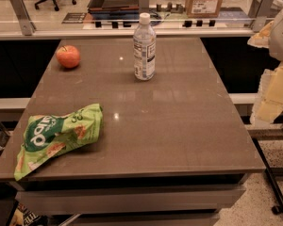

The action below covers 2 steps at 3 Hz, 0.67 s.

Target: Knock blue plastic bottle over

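Well, the pincer (272, 93) hung at the far right of the view, out past the right side of the bench (179, 126) and a bit above its top. It was cut off by the edge of the view, so I could not tell how far open it was or if it held anything. Nothing seemed to be near it.

The blue plastic bottle (145, 48) stood toward the back of the bench, near the middle, well apart from the pincer. Nothing touched it, and it had not been knocked over yet.

Some things could go wrong, I think. The pincer had a long way to go, and it could bump the side of the bench if it came in too low. A push down near the bottom could make the bottle slide and not fall. A push that was too hard could send it rolling, because it is round, and the back edge was close. If it fell to the left it might roll toward the apple (68, 56) in the far left corner. The green snack bag (56, 138) lay at the front left, well out of the way.

The bottle stood straight up. Its long line ran up and down, with the white cap at the top.
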Available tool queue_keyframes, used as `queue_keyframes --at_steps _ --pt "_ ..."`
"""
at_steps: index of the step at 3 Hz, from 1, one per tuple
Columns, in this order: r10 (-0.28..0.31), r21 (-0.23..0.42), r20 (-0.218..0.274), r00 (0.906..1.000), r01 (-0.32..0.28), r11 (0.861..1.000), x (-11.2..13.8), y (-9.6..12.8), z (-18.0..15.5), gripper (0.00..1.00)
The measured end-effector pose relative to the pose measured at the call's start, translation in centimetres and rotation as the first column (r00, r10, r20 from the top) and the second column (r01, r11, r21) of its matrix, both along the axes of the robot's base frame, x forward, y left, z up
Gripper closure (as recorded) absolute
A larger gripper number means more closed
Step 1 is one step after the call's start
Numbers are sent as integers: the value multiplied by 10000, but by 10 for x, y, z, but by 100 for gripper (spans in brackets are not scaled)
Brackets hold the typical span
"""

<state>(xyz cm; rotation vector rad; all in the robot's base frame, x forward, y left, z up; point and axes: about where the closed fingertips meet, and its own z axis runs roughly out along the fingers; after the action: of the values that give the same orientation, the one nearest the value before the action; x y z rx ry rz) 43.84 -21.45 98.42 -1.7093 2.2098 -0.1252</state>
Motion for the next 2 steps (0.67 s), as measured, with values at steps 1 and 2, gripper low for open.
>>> queue_keyframes --at_steps 1,2 --pt "10 22 53 10000 -10 10000 1 1 1 0" --pt "49 607 524 9986 -81 9981 11 11 9 0"
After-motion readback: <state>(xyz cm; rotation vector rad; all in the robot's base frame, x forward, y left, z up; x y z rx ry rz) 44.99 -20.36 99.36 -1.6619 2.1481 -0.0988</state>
